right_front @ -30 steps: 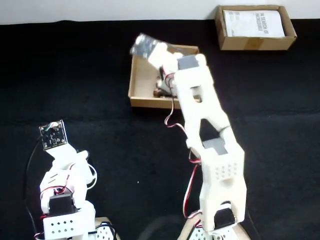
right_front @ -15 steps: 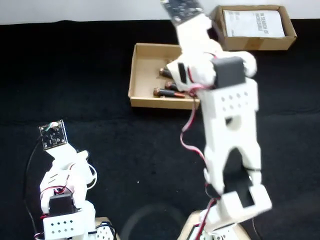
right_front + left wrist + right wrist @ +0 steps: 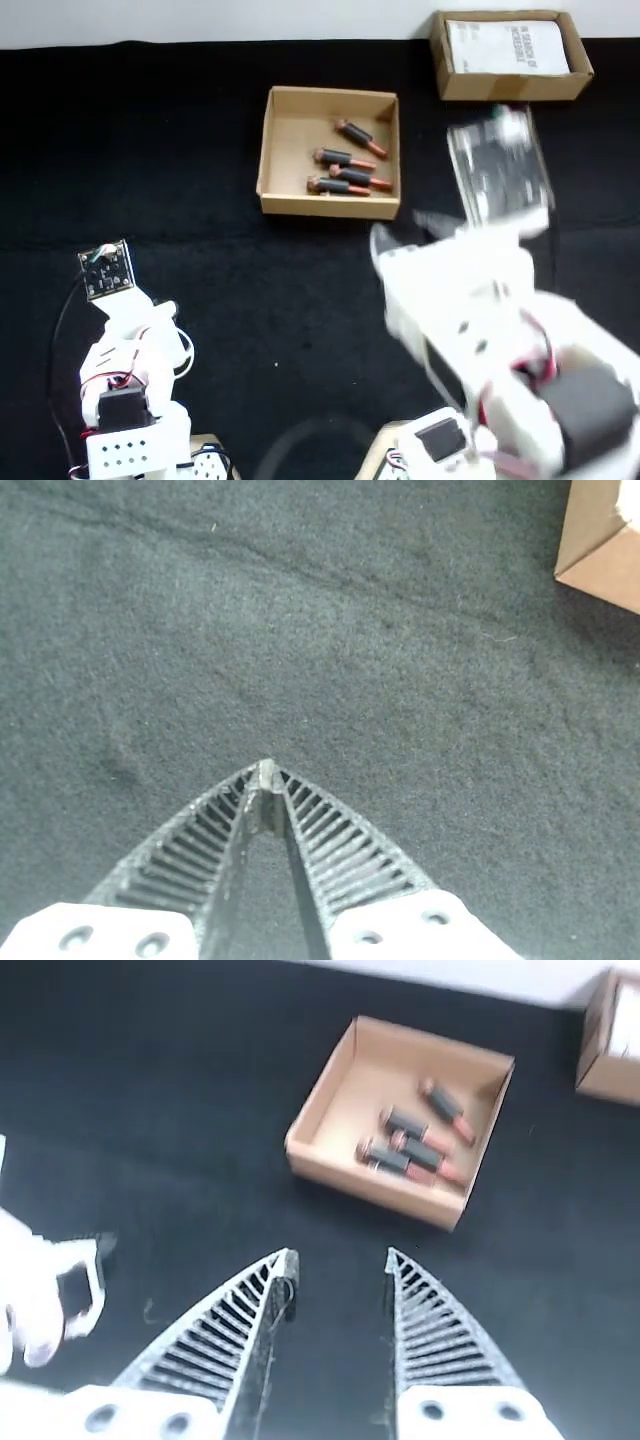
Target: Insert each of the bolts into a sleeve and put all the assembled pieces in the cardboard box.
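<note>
**Supervisor:** Location of the task items?

**Inspector:** Four assembled pieces (image 3: pixel 345 158), dark sleeves each with a copper-coloured bolt end showing, lie inside the shallow open brown cardboard box (image 3: pixel 295 140). The box sits mid-table on the black cloth table cover (image 3: pixel 180 120). The pieces are bunched toward one side wall, lying loose, two of them touching. I judge the task at or near its end.

**Supervisor:** Gripper condition?

**Inspector:** The right gripper (image 3: pixel 340 1260) has its jaws parted to a moderate gap with nothing between them. It is held high above the cloth, near the box but not over it. The left gripper (image 3: pixel 265 775) has its tips pressed together on nothing and points down at bare cloth. A corner of the box is at the edge of its view.

**Supervisor:** Hazards from here?

**Inspector:** Three, in my judgement.
- The white right arm (image 3: pixel 480 320) is bulky and stands between the box and its own base. A swing forward at low height could clip the box wall and shove or tip it, as the box looks light.
- A knock could roll the pieces and work a bolt back out of its sleeve.
- The smaller cardboard box holding a white printed sheet (image 3: pixel 510 88) stands at the far corner and could be mistaken for the target.
</note>
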Robot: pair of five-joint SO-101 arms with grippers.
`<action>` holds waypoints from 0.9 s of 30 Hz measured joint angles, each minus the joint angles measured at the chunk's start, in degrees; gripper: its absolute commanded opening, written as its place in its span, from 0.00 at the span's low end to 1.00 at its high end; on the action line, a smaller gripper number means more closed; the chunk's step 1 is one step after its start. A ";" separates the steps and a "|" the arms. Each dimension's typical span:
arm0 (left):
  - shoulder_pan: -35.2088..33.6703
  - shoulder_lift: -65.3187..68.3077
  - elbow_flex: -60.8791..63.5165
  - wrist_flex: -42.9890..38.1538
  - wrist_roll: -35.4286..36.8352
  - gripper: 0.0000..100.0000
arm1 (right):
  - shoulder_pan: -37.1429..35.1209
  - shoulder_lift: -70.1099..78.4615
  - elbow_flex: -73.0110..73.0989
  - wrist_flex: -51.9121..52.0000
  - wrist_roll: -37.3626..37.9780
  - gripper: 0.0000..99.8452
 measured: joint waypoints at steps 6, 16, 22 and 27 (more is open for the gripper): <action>0.00 0.00 0.00 0.00 0.00 0.01 | 2.20 -23.21 30.24 -1.67 -0.09 0.13; 0.09 0.00 0.00 4.57 0.00 0.01 | 15.03 -50.64 72.53 -20.22 3.69 0.01; 0.35 0.00 0.00 12.31 0.00 0.01 | 16.09 -51.34 79.74 -22.68 13.27 0.01; 0.35 0.00 0.00 16.35 0.00 0.01 | 16.09 -51.34 87.21 -25.58 9.58 0.01</action>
